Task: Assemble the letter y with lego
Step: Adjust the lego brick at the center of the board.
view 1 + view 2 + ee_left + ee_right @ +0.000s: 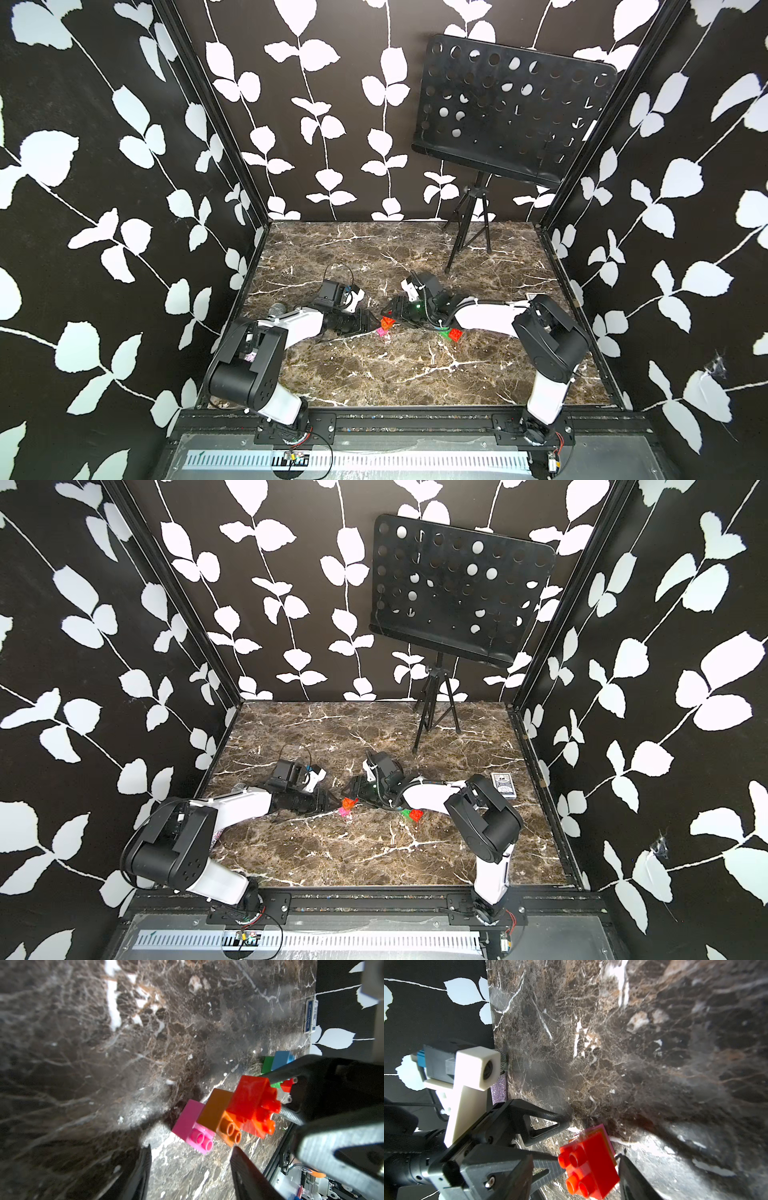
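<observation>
**Six bricks, two clusters, no grip**

Six lego bricks (386,323) lie mid-bench (374,374) between two arms, grouped in two clusters of three. First cluster: one pink brick (190,1124), one orange brick (215,1112) and one red brick (249,1099), joined as a stepped chain. The right jaws are part open around the red brick at the chain's end, with one finger (278,1075) on each side of it. Whether the pink end touches the bench I cannot tell. The left jaws stand well apart and grip nothing: their two fingers (143,1169) flank the pink end without touching it. Second cluster, just beside the first on the right arm's (486,318) side: one long green brick (267,1065) carrying one blue brick (281,1059) and one second red brick (287,1085). That makes two reds and one each of pink, orange, blue and green. The two clusters lie apart, unjoined. Elsewhere on the bench: one black music stand (511,116) at the far right corner, one card box (503,786) near the right edge, one microphone (277,309) beside the left arm (291,322).
</observation>
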`<state>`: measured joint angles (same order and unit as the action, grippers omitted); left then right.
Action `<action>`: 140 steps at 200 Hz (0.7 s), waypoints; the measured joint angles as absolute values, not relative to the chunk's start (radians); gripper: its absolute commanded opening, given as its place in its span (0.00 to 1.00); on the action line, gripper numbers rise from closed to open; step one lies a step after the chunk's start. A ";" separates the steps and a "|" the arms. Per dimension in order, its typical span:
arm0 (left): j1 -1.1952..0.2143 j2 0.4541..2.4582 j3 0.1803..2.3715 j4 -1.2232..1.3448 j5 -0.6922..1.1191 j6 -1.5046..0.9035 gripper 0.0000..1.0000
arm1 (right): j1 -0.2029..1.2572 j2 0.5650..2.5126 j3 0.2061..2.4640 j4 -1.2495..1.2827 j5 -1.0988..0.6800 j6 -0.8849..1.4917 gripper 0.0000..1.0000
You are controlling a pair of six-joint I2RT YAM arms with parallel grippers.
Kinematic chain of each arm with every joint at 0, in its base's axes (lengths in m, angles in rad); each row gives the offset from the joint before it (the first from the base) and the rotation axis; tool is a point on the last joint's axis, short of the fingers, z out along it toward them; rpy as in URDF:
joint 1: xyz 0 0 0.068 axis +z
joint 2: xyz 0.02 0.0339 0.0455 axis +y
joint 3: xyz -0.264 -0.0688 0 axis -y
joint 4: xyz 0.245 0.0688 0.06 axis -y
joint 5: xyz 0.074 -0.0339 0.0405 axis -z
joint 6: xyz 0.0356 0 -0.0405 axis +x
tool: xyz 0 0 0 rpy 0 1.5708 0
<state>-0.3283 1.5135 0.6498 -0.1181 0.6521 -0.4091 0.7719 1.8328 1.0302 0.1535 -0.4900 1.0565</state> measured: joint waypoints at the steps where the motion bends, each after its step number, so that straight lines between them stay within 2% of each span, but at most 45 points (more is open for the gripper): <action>1: -0.328 1.512 0.650 -0.119 0.654 -0.410 0.59 | 0.772 1.833 1.030 0.154 -0.490 1.056 0.64; 39: -0.328 1.470 0.609 -0.130 0.691 -0.426 0.49 | 0.773 1.833 1.030 0.155 -0.488 1.060 0.64; 140: -0.391 1.479 0.553 -0.128 0.684 -0.453 0.42 | 0.779 1.833 1.030 0.162 -0.487 1.062 0.63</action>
